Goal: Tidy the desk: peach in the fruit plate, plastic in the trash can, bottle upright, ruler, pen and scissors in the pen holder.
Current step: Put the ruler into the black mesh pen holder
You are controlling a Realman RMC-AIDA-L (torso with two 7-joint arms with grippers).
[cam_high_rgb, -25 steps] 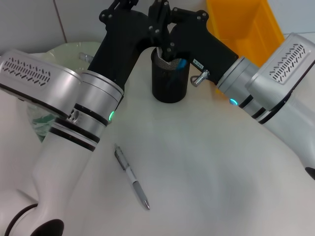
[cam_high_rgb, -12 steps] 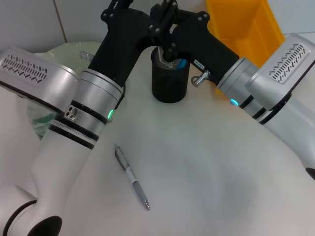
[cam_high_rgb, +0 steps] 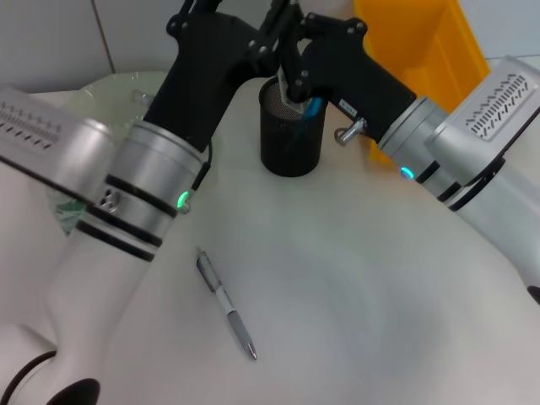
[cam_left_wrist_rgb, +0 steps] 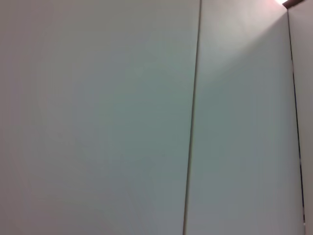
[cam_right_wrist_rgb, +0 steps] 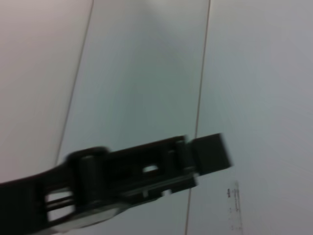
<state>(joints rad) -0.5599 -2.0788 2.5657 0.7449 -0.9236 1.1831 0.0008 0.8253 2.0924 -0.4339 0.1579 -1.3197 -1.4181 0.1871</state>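
The black mesh pen holder (cam_high_rgb: 287,156) stands at the back middle of the desk, with the blue of the scissors (cam_high_rgb: 312,108) showing inside its rim. My right gripper (cam_high_rgb: 287,59) hangs just above the holder's mouth. My left gripper (cam_high_rgb: 198,17) reaches up beside it to the picture's top edge. In the right wrist view the tip of the ruler (cam_right_wrist_rgb: 234,210) stands upright against the wall, behind a black gripper part (cam_right_wrist_rgb: 146,169). What holds it is hidden. The pen (cam_high_rgb: 224,302) lies on the desk in front. The peach is out of view.
The yellow trash can (cam_high_rgb: 422,42) stands at the back right, behind my right arm. The pale green fruit plate (cam_high_rgb: 114,87) shows at the back left, partly covered by my left arm. A clear greenish thing (cam_high_rgb: 63,207) peeks from under that arm.
My left arm has risen a little over the pen holder, and the right one has drawn slightly to the right. The pen has not moved.
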